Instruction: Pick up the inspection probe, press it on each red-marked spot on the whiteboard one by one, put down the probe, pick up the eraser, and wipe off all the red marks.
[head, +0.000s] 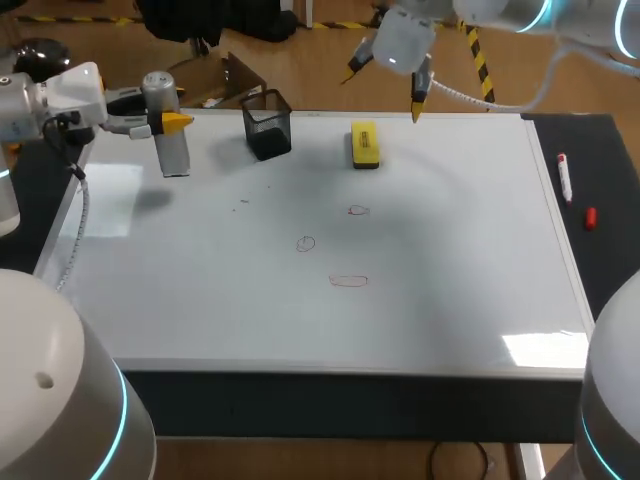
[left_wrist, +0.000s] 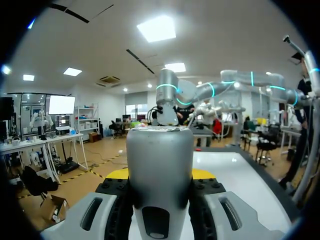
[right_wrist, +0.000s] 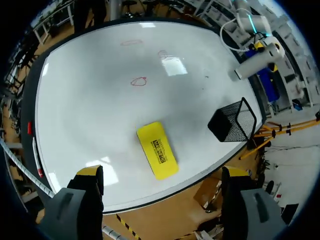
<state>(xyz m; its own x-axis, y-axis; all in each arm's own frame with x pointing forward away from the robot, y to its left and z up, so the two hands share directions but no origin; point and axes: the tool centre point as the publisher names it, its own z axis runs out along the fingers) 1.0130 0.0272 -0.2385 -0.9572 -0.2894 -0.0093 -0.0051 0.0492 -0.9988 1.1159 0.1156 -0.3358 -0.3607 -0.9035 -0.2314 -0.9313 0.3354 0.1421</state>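
**Fig.: probe in hand, marks unwiped.** Our left gripper (head: 165, 122) is clamped on the inspection probe (head: 172, 140) from both sides. It holds the probe upright over the far-left corner of the whiteboard (head: 450, 300); we can't tell whether its base touches the board. We judge the upright hold keeps the lower end square to the surface for pressing. In the left wrist view the probe (left_wrist: 160, 170) fills the gap betw. the fingers (left_wrist: 95, 212).

Our right gripper (head: 383, 91) hangs above the board's far edge, jaws spread wide & holding nothing. It looks straight down on the eraser (right_wrist: 157, 150), prob. parked there ready for the wiping step. The eraser lies flat near the far edge, just right of the mesh cup (head: 267, 123). Three red marks (head: 348, 281) sit mid-board, well apart from the probe.

**Materials & shapes:**
- Probe: smooth grey cylinder, metallic sheen, flat top.
- Eraser: yellow rectangular block, rounded corners.
- Cup: black wire mesh, square, open-topped.
- Board: glossy white, reflects ceiling lights.
- Marks: thin, faint outlined loops.
- A marker (head: 565, 178) & a red cap (head: 590, 217) lie beside the board's right edge.
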